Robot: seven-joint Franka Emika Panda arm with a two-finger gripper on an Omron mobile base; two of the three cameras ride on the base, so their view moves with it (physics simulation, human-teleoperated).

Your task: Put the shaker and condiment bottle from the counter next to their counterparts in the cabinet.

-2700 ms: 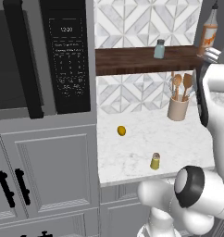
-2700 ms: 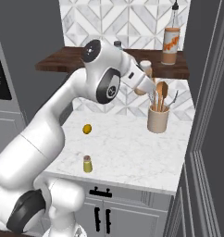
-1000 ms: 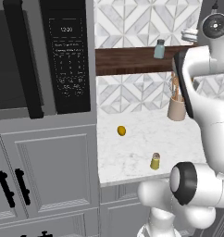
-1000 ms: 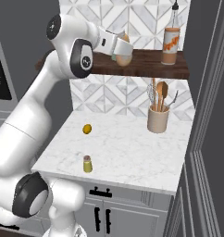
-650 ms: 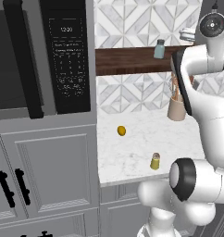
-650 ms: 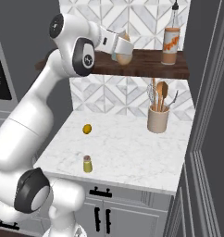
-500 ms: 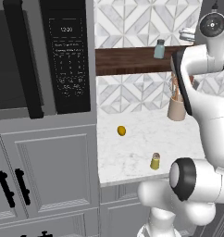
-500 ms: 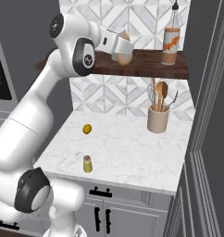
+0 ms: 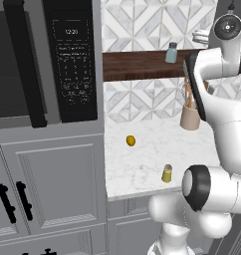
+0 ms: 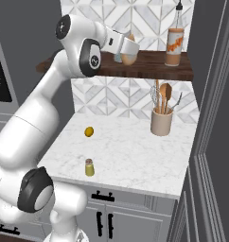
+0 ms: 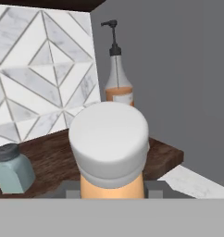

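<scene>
Condiment bottle (image 11: 111,152) sits upright in our closed end effector (image 10: 127,51), above the cabinet (image 10: 149,67) between blue-grey shaker (image 11: 13,169) and tall bottle (image 10: 174,38).

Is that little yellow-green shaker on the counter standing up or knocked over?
Upright. The shaker stands on its base on the counter, dark cap on top, nothing touching it.

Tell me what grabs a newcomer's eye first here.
The end effector holds the condiment bottle up at the cabinet, between the blue-grey shaker and the tall bottle. The yellow-green shaker stands on the counter near its front edge.
</scene>
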